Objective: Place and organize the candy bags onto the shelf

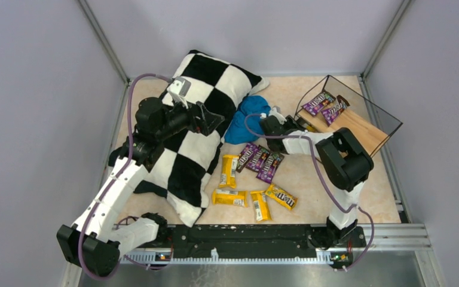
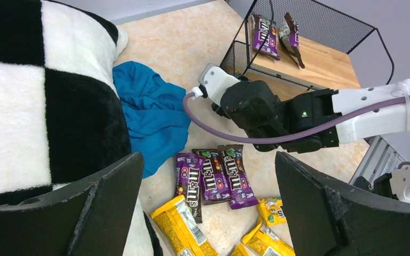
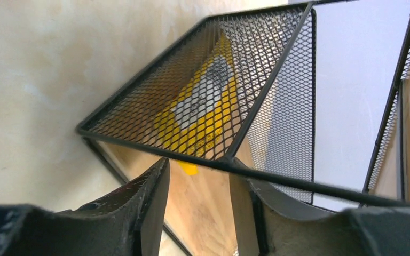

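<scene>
You have two purple candy bags (image 1: 327,106) on the shelf (image 1: 367,134)'s top board and, it seems, a yellow one (image 3: 203,114) lying free below, ahead of your right gripper (image 3: 200,178)'s parted, empty jaws, while seven bags (image 1: 257,160) wait on the table (image 1: 370,197) and your left gripper (image 2: 208,160) hangs spread and empty.

Pale lavender-grey walls (image 1: 30,89) closed in the cell on the left, back and right, plain and matte. Slim metal posts (image 1: 104,39) ran along the two back corners, slanting toward the upper left and upper right of the frame. The worktop (image 1: 379,191) was a beige, marbled sheet filling the centre. A silver rail (image 1: 394,236) crossed the lower edge, with a brushed metal plate (image 1: 245,276) beneath it. Light was soft and even, casting only faint shadows.
</scene>
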